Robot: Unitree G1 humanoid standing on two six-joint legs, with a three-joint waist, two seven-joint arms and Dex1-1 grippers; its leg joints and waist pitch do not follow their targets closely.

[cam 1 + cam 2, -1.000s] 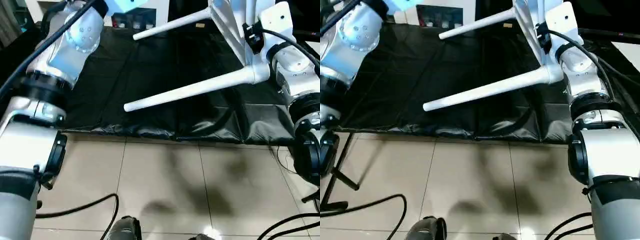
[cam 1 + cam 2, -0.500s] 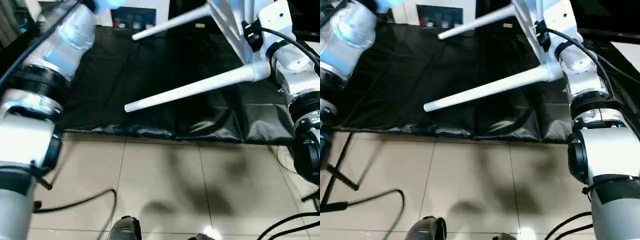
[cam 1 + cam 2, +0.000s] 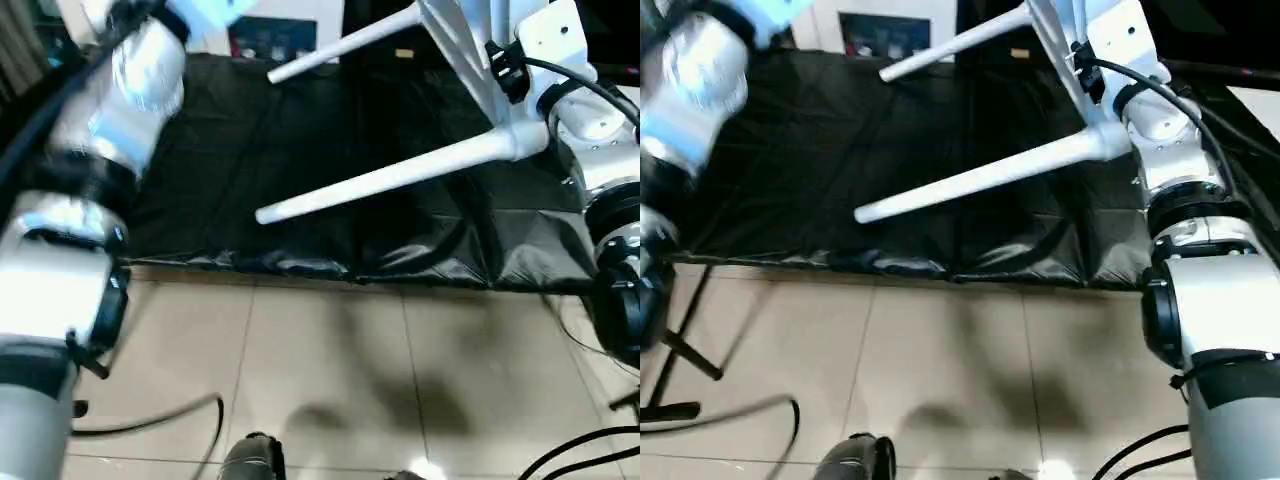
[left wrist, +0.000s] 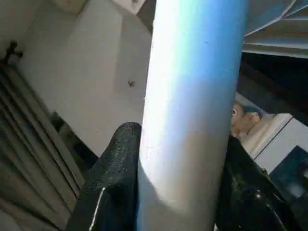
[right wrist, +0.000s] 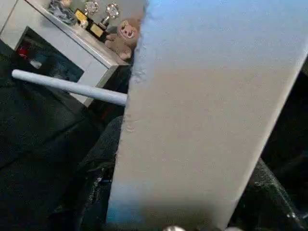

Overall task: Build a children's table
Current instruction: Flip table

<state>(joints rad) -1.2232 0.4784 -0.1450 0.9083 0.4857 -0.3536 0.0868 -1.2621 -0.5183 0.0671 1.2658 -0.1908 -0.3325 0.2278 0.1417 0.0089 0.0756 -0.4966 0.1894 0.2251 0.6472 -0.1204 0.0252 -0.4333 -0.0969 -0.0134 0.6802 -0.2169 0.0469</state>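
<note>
black sheet (image 3: 300, 150) over beige tile floor (image 3: 330, 370), cabinet (image 3: 270, 35) far behind. since a second ago, left forearm (image 3: 110, 130) swung, blurred. white table (image 3: 470, 60) tipped up far right, legs pointing left. left gripper (image 4: 178, 192) clamps a leg (image 4: 192, 96); right gripper (image 5: 183, 202) clamps the tabletop edge (image 5: 207, 106).

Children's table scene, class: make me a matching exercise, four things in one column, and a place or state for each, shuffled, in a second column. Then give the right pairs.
Things
1. nearer table leg
2. black sheet
3. left gripper
4. right gripper

Places or states
A. spread on the work table under the legs
B. closed around a round white tube
C. sticks out sideways above the sheet
D. clamped on a flat white panel

Pairs: 1-C, 2-A, 3-B, 4-D
</note>
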